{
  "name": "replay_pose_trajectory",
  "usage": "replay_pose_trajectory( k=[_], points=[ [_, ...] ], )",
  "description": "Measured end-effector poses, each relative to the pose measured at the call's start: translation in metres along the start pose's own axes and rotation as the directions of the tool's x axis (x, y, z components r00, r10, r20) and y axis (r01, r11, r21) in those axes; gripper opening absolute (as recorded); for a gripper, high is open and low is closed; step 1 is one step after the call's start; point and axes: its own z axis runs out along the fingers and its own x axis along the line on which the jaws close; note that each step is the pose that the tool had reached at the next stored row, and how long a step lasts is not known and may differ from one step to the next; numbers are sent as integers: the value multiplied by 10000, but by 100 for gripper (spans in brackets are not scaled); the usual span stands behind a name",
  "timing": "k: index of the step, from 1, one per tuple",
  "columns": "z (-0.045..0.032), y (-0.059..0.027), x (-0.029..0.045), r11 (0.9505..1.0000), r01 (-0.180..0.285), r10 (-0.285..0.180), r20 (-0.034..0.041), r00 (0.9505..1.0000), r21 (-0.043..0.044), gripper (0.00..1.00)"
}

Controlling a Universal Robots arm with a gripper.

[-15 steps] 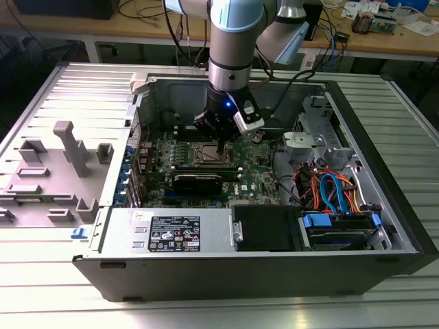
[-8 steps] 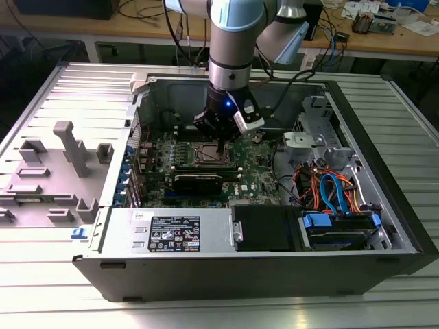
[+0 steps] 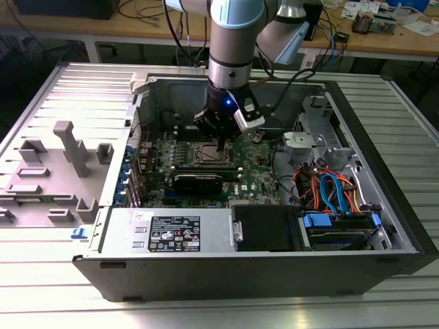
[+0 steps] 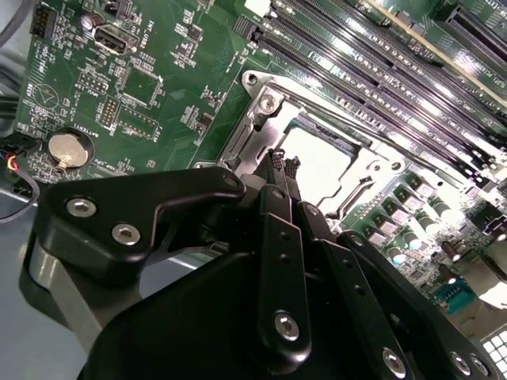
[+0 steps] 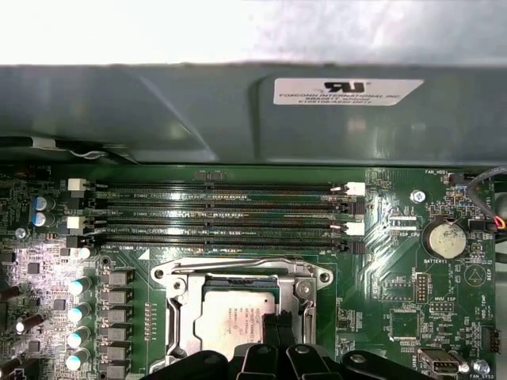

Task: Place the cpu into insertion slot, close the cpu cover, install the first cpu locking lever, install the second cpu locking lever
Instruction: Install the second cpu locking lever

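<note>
The arm's down inside the open PC case (image 3: pixel 384 205), gripper (image 4: pixel 283 162) right over the socket area of the green motherboard (image 3: pixel 257 171). Fingers look pressed together, narrow, nothing visible between them; the tips sit just at the edge of the cpu cover (image 5: pixel 178 305).

Progress, as far as I can judge: the cpu (image 5: pixel 238 324) is already lying flat in the insertion slot (image 5: pixel 297 289), silvery top showing through the cover's window in the first wrist view. So step 1 looks done. The cover seems to be down over the chip too, frame flat around it, so prob. step 2 done or nearly.

Levers: can't tell for sure whether either is latched. The gripper's tips are touching or v. near the frame on the side nearest the coin battery, so I'd guess it's on the lever work now.
</note>
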Motion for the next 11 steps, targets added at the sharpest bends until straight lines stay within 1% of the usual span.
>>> replay_pose_trajectory(
  k=[4,7,11],
  points=[
    [-1,-16,-35,10000,-1,1,-41,10000,1,11],
    [-1,-41,-36,10000,-2,2,-45,10000,-1,11],
    [-43,-50,-35,10000,-2,2,-45,10000,0,11]
  ],
)
